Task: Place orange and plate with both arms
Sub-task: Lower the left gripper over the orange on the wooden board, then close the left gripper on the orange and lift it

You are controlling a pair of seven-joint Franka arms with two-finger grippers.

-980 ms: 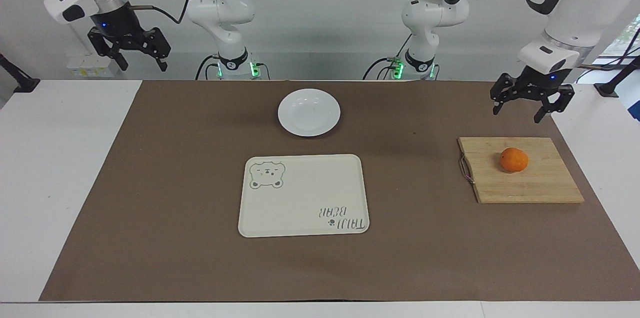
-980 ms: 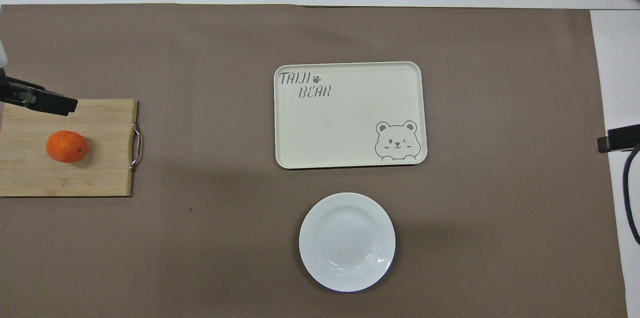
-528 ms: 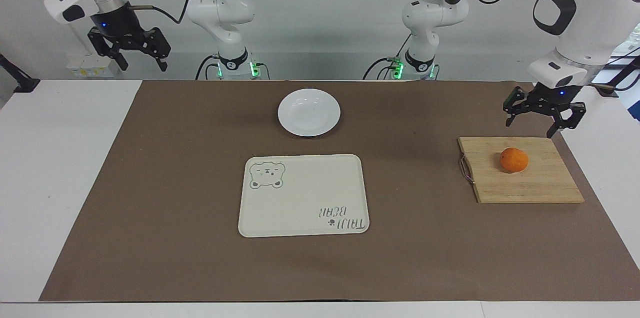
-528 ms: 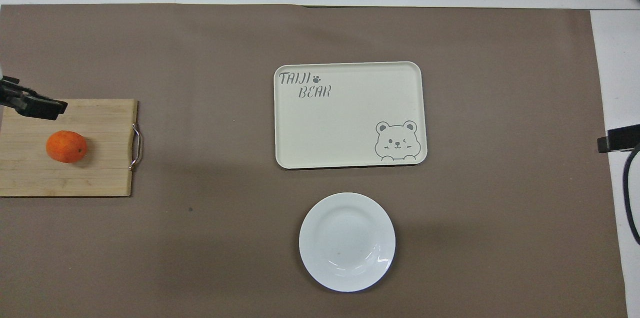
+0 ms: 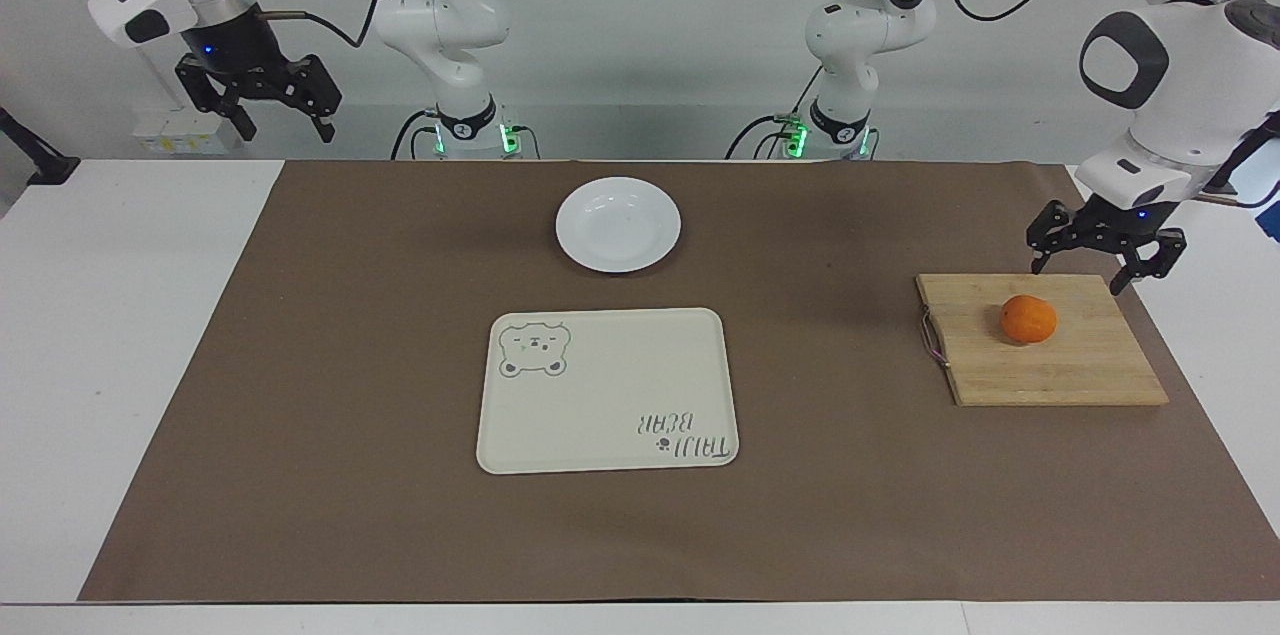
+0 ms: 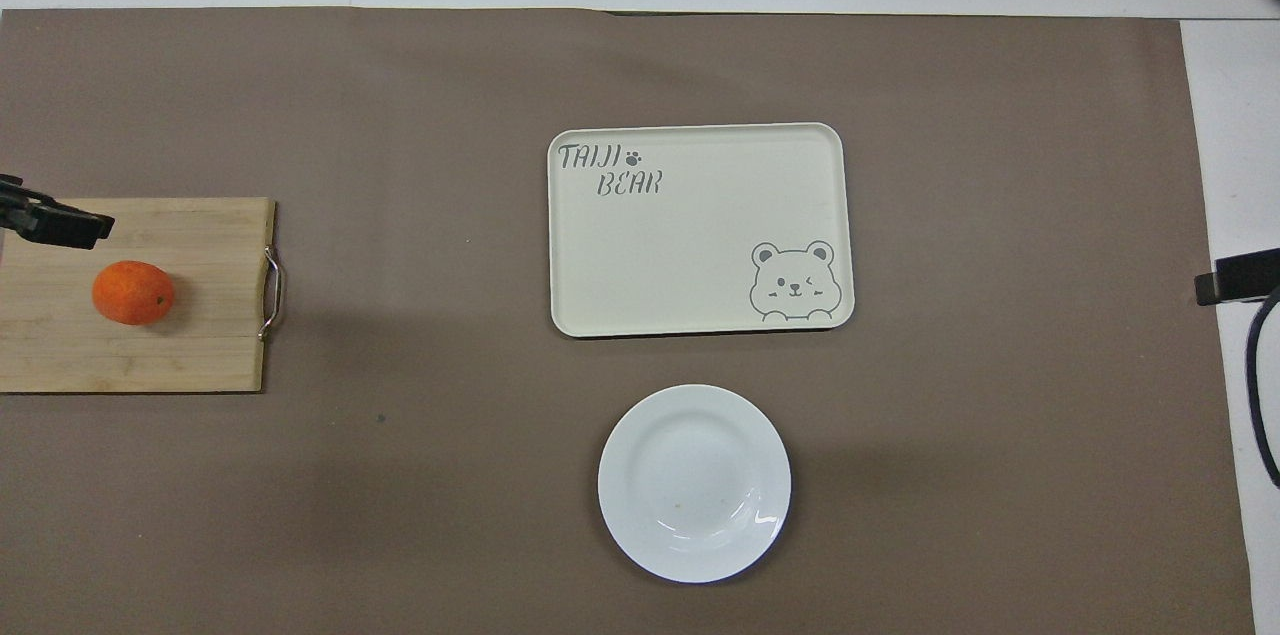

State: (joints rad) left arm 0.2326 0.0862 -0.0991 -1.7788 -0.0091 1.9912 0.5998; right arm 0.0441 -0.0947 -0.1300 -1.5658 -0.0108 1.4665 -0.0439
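Overhead cam cuts off a lot: of the left gripper only one dark fingertip pokes in at the frame edge, over the cutting board, and that board runs out of frame at the left arm's end. The right gripper is out of frame; there's just a fixed black stub at the opposite frame edge with a loop of cable under it.

The facing cam shows more. The left gripper hangs with its fingers spread apart, nothing between them, over the edge of the cutting board away from the robots. The orange sits on the board just below those fingertips, not touching them, with bare wood all round it. The board's small metal handle faces the middle of the table.

The right gripper waits up high over the right arm's end of the table, fingers apart too, holding nothing, well away from everything.

The plate is mid-table near the robots, empty, far from both sets of fingers. The bear tray lies just past it, a strip of brown mat between the two. Plenty of open mat around plate and tray.
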